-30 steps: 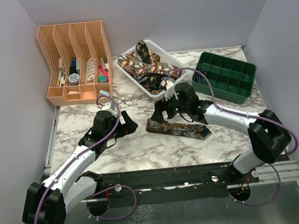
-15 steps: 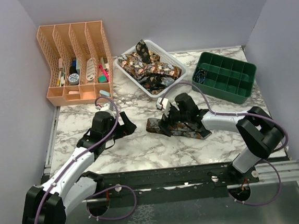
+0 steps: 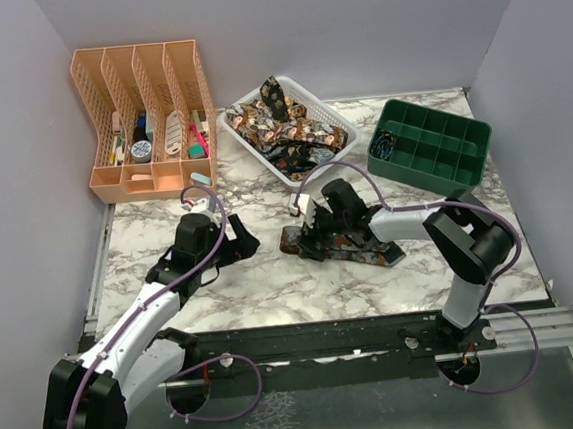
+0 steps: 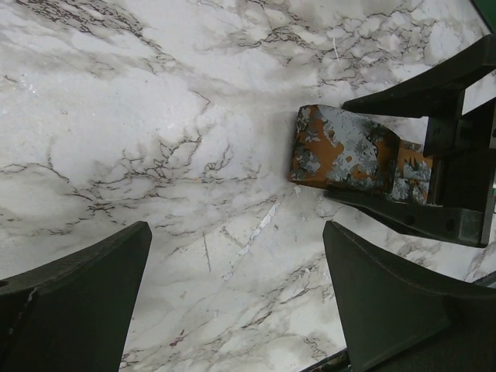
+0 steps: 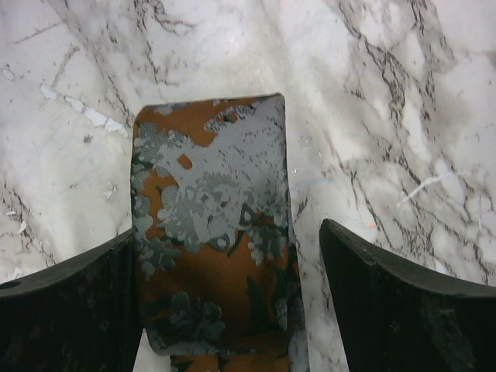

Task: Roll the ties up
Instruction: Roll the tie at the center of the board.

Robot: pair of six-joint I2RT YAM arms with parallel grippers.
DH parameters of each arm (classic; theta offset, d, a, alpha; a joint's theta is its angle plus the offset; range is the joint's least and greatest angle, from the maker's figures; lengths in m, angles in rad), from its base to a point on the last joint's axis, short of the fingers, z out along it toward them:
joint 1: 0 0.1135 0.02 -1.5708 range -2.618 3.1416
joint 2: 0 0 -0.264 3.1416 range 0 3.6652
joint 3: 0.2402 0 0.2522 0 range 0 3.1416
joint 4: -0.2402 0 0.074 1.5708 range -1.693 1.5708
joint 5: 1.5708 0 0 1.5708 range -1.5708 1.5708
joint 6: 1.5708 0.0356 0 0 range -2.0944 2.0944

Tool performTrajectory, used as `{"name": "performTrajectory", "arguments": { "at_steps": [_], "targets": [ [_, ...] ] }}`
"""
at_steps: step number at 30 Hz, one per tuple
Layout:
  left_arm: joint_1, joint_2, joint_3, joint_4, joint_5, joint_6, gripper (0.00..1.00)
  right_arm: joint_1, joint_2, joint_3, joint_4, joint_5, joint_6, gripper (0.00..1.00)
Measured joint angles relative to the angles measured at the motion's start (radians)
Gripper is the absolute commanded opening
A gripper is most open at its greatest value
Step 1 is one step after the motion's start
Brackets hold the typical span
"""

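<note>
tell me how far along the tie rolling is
Done: one rolled tie sits in the green box. In hand: one tie lies stretched out on the marble table, and the open right gripper straddles its end, a finger on each side; the open left gripper hovers over bare marble nearby. To do: roll this tie, then the tangled ties in the white basket.

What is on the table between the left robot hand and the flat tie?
Nothing. Only bare marble table lies between the open left gripper and the end of the tie, as the left wrist view shows.
</note>
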State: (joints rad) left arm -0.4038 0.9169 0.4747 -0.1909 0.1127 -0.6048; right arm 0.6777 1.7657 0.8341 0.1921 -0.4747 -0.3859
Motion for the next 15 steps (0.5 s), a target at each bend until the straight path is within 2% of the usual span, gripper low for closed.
{"name": "performTrajectory", "arguments": {
  "at_steps": [3,7,11,15],
  "targets": [
    [0.003,-0.003,0.000,0.000,-0.001,0.000,0.93,0.011,0.020,0.019,0.000,-0.005,-0.024,0.72],
    [0.003,-0.011,-0.011,0.002,-0.002,-0.003,0.93,0.028,0.043,0.045,-0.002,-0.014,-0.047,0.63],
    [0.005,-0.026,-0.034,0.002,-0.012,-0.018,0.93,0.057,0.058,0.059,-0.006,-0.041,-0.069,0.57],
    [0.005,-0.066,-0.060,-0.002,-0.032,-0.043,0.93,0.122,0.066,0.060,0.000,-0.075,-0.085,0.56]
  ]
}}
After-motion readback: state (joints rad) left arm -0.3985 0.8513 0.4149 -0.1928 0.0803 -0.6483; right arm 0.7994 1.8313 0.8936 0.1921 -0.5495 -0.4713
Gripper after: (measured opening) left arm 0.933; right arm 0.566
